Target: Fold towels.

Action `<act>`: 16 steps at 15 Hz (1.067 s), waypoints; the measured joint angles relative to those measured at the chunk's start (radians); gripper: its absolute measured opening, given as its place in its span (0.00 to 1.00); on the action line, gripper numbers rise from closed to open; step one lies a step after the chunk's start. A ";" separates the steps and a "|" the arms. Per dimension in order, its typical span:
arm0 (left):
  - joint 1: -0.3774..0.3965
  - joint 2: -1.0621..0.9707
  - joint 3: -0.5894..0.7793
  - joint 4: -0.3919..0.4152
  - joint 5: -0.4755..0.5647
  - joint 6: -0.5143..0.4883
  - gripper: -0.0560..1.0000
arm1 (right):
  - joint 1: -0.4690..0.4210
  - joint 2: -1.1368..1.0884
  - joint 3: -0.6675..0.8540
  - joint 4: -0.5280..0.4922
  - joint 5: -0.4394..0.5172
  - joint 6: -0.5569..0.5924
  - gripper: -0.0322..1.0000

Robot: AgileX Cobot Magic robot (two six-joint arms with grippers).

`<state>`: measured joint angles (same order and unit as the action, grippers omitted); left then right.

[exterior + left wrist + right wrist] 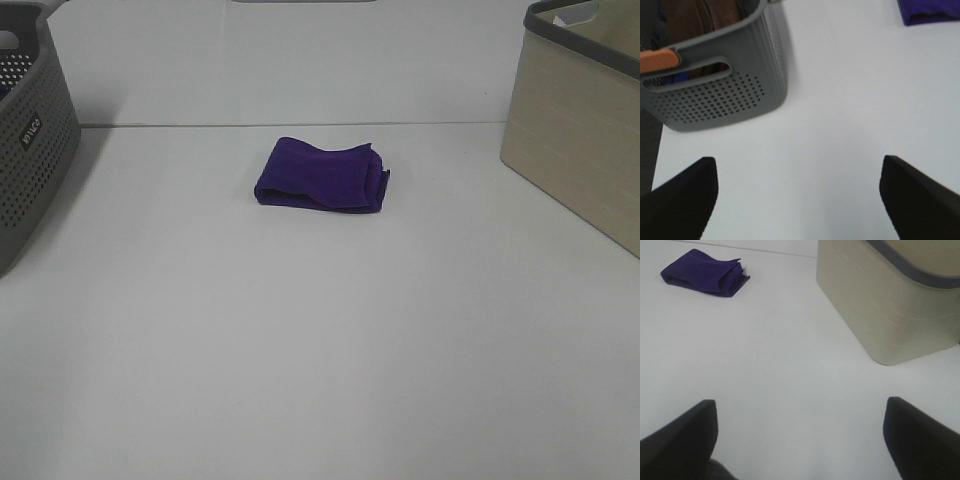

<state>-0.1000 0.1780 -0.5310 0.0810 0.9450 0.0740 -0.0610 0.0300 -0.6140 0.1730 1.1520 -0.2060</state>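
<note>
A purple towel (322, 176) lies folded into a small bundle on the white table, at the middle toward the back. It shows in the right wrist view (705, 273) and partly at the edge of the left wrist view (930, 11). Neither gripper shows in the exterior high view. My left gripper (797, 200) is open and empty above the table near the grey basket, far from the towel. My right gripper (800, 440) is open and empty above the table near the beige bin, also far from the towel.
A grey perforated basket (30, 140) stands at the left edge; in the left wrist view (725, 75) it holds brown and other cloth. A beige bin with a grey rim (585, 130) stands at the right, and shows in the right wrist view (885, 300).
</note>
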 joint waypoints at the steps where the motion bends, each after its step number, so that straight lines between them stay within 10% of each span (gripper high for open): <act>1: 0.000 -0.059 0.000 -0.003 -0.008 -0.012 0.82 | 0.034 0.000 0.012 -0.007 0.000 -0.009 0.88; 14: 0.003 -0.183 0.024 -0.142 0.099 0.020 0.77 | 0.064 -0.035 0.111 -0.053 -0.082 0.008 0.88; 16: 0.103 -0.183 0.024 -0.150 0.099 0.021 0.77 | 0.064 -0.035 0.111 -0.053 -0.082 0.009 0.88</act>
<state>0.0030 -0.0050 -0.5070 -0.0690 1.0440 0.0950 0.0030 -0.0050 -0.5030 0.1200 1.0700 -0.1970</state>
